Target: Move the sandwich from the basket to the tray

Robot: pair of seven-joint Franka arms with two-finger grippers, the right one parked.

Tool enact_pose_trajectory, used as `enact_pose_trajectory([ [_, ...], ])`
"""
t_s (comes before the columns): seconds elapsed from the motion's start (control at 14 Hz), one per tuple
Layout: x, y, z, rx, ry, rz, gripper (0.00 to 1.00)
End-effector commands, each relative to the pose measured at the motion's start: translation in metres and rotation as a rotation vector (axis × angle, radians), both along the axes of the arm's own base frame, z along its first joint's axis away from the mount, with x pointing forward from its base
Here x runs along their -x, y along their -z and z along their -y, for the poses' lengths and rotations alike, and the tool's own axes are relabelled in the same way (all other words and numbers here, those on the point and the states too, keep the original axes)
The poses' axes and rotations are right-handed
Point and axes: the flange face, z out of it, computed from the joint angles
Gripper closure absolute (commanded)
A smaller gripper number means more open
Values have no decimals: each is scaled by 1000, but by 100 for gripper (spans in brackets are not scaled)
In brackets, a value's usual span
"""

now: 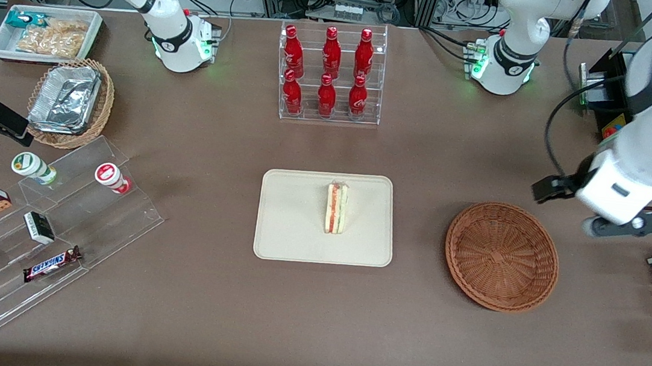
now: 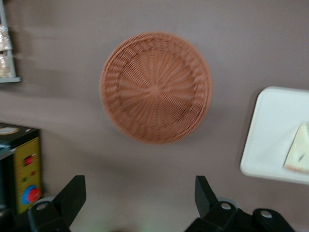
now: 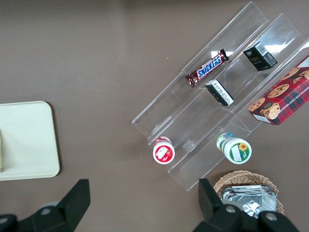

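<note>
Counter point(image 1: 196, 327) first, then tray point(image 1: 290, 234) as landmark: basket point(image 1: 501, 256) sits well apart from it toward the working arm's end, nothing in it. Sandwich point(image 1: 336, 208) lies on the tray, near its middle (task looks done). Gripper point(image 2: 140, 203) hangs above the counter beside the basket, fingers spread wide, holding nothing. Sandwich prob. light, soft, wrap slippery; best pinched gently across the bread faces, not the filling edge.

The sandwich point(image 1: 336, 209) lies on the tray point(image 1: 290, 234) at mid-table. The basket point(image 1: 501, 256) sits beside the tray — toward the working arm's end. The gripper point(image 2: 140, 203) hangs above the table near the basket — fingers spread wide
</note>
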Motion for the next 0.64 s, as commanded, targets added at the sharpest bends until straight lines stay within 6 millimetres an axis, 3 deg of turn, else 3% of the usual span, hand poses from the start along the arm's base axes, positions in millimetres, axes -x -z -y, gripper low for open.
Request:
enact_pose_trajectory([
  [0.0, 42, -37, -18, 46, 51, -15, 0],
  [0.21, 65, -60, -33, 50, 75, 1, 0],
  [0.57, 63, -59, -27, 56, 97, 8, 0],
])
